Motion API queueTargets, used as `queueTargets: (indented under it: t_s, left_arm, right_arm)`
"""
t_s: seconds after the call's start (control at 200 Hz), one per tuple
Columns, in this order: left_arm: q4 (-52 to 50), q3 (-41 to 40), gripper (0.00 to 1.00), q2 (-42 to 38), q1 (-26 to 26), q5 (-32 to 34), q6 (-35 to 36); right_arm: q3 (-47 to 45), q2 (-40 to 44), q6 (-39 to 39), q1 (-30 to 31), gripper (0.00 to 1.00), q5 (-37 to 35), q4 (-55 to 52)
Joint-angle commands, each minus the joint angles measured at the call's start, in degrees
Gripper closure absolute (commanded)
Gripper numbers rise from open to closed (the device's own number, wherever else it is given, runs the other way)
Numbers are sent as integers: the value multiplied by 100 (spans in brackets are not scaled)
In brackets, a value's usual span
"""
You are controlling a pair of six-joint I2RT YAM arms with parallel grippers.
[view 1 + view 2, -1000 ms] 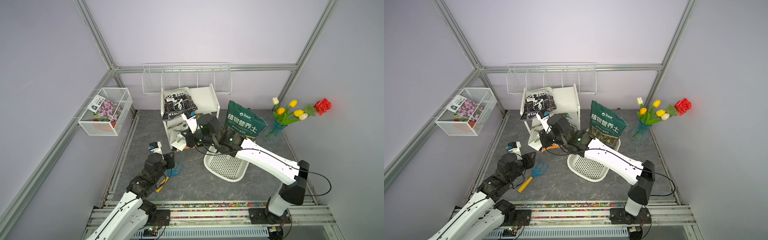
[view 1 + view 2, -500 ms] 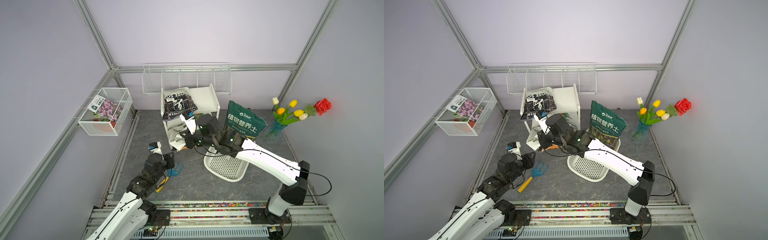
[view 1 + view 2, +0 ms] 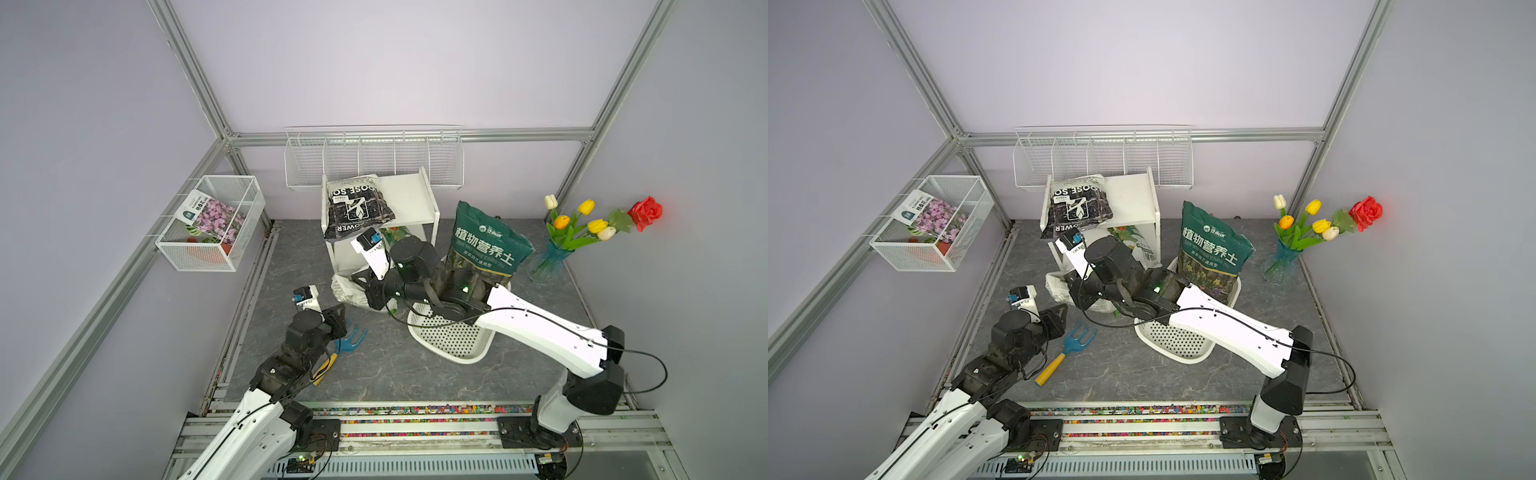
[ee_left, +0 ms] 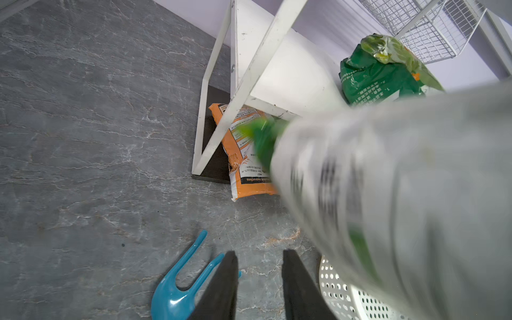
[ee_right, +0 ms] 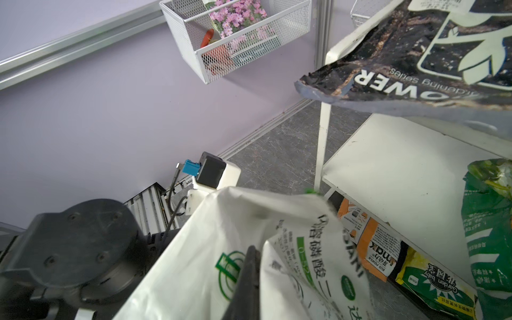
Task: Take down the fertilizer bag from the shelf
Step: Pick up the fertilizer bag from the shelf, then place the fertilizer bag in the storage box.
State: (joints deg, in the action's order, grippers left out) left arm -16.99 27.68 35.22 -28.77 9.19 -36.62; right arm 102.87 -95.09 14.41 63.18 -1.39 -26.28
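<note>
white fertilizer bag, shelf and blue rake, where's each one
white fertilizer bag (image 5: 205, 235), right wrist view, its plain white face
shelf (image 3: 409, 199), a top view, bare part of its top board
blue rake (image 3: 1071, 345), a top view, base of its tines

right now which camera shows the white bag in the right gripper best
Right wrist: the white bag fills the foreground, print readable. Left wrist shows it blurred; both top views show only a corner.

Six bags: black soil bag (image 3: 357, 208), white fertilizer bag (image 5: 199, 249), dark green soil bag (image 3: 486, 245), bright green bag (image 5: 487, 221), orange bag (image 4: 241, 166), yellow-green bag (image 5: 432, 285). Three baskets: divided wire basket (image 3: 374, 158), mesh basket (image 3: 203, 259), perforated plastic basket (image 3: 453, 340). One shelf (image 3: 411, 199), one hand rake (image 3: 1079, 338), one vase (image 3: 548, 262), five tulips (image 3: 586, 205), one rose (image 3: 645, 212).
</note>
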Motion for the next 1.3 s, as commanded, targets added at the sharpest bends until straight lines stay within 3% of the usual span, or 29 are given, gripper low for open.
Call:
queueTargets:
  t_s: [0.0, 0.44, 0.78, 1.015, 1.295]
  left_arm:
    - [-5, -87, 68, -103, 39, 110, -72]
    - [330, 79, 69, 559, 39, -513, 65]
    - [541, 820, 66, 1623, 39, -1358, 859]
    - [543, 1289, 63, 2243, 30, -1792, 938]
    - [612, 1430, 56, 2577, -102, -1930, 818]
  right_arm:
    - [94, 808, -178, 133, 100, 190, 1337]
    - [-1399, 2193, 103, 151, 100, -898, 1890]
    - [-1672, 2778, 1, 151, 100, -1711, 1324]
    - [-2093, 3364, -250, 117, 100, -2559, 1123]
    - [-2312, 3483, 263, -937, 100, -2372, 183]
